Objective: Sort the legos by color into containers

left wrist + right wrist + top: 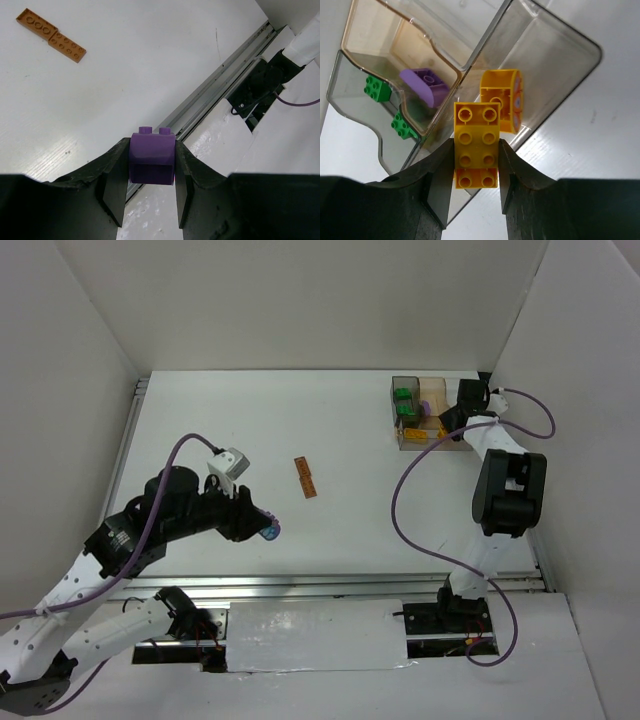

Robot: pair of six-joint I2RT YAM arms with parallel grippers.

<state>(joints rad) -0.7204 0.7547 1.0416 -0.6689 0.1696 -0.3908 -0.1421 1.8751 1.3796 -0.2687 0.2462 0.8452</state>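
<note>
My left gripper (pixel 266 530) (pixel 151 152) is shut on a purple brick (pixel 151 160) and holds it above the table near the front rail. Two brown bricks lie end to end on the table beyond it. My right gripper (pixel 447 422) (pixel 476 147) is shut on a yellow brick (pixel 476 150), held just over the near edge of the smoky tray (pixel 393 412) (pixel 555 55). One compartment holds a yellow-orange brick (pixel 502 100), another a purple brick (pixel 426 85), and another two green bricks (pixel 376 89) (pixel 403 400).
White walls close in the table at the left, back and right. A metal rail (pixel 220 75) runs along the front edge. The tray stands in the far right corner. A purple cable (pixel 405 510) loops beside the right arm.
</note>
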